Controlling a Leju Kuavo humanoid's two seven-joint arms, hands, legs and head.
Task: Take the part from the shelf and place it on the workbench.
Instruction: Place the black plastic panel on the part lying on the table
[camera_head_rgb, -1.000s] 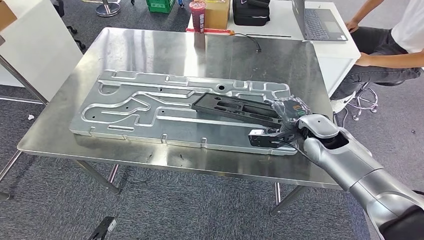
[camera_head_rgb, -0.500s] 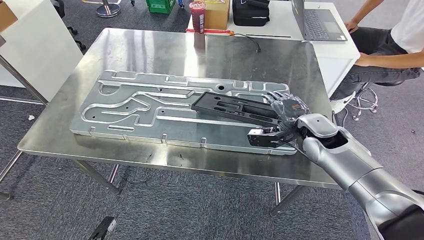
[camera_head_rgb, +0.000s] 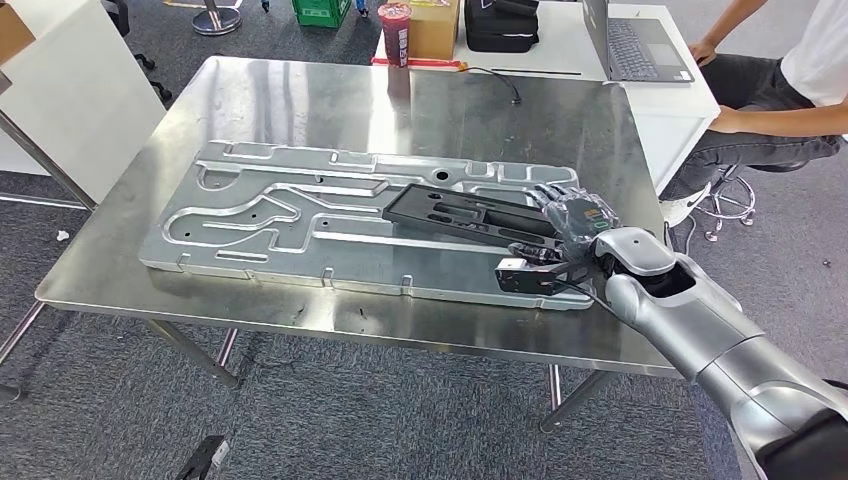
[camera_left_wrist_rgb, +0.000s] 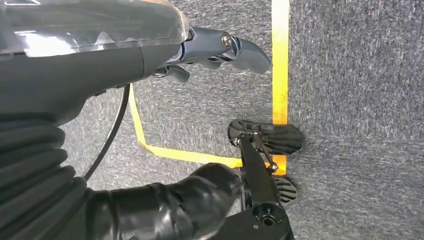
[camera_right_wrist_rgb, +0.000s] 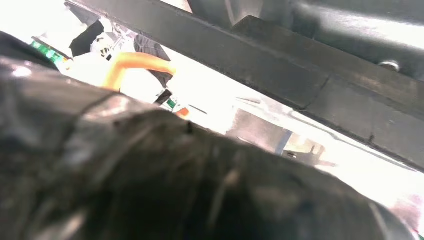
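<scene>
So the big stamped metal panel (camera_head_rgb: 330, 225) lies flat on the workbench (camera_head_rgb: 300, 100), toward its near edge. The black part (camera_head_rgb: 460, 215) sits on the panel's right half, with the right hand (camera_head_rgb: 572, 222) at the part's right end. Behind the workbench there's a desk (camera_head_rgb: 560, 50) holding a laptop (camera_head_rgb: 635, 45), bag (camera_head_rgb: 503, 25), box (camera_head_rgb: 433, 28) and cup (camera_head_rgb: 396, 30).

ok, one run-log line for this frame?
phase: placing | black part lying on metal plate on workbench | right robot hand at part's end, fingers spread | left robot hand hanging over floor

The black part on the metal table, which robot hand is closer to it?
Right. The right hand is at the end of the black part; the left hand hangs over the carpet floor, away from it.
</scene>
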